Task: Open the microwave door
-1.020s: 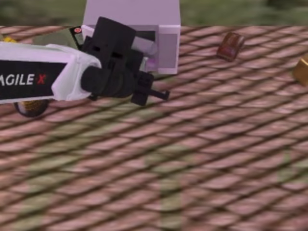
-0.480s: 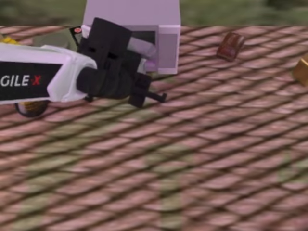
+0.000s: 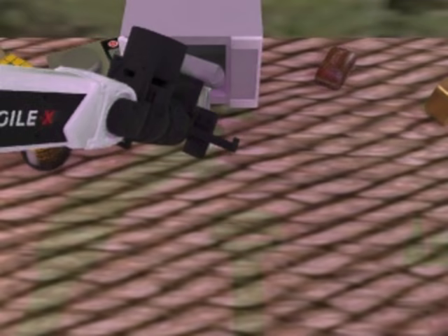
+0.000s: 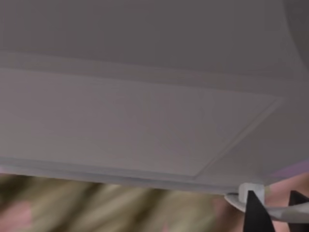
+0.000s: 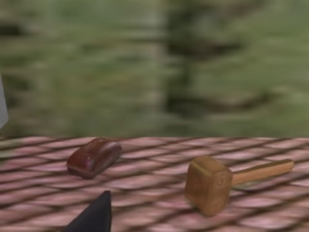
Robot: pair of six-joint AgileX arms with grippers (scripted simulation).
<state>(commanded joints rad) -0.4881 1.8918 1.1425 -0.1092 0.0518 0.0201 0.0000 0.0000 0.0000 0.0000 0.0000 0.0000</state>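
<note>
While microwave door ajar, left gripper at handle; grip state unclear.

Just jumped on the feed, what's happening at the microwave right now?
The left arm is reaching in at the microwave at the table's far edge, its left gripper right at the lower corner of the microwave door, which stands partly swung out. The right arm is out of the top view; its wrist camera faces a brown block and a wooden mallet.

left arm farther left, door wider
</note>
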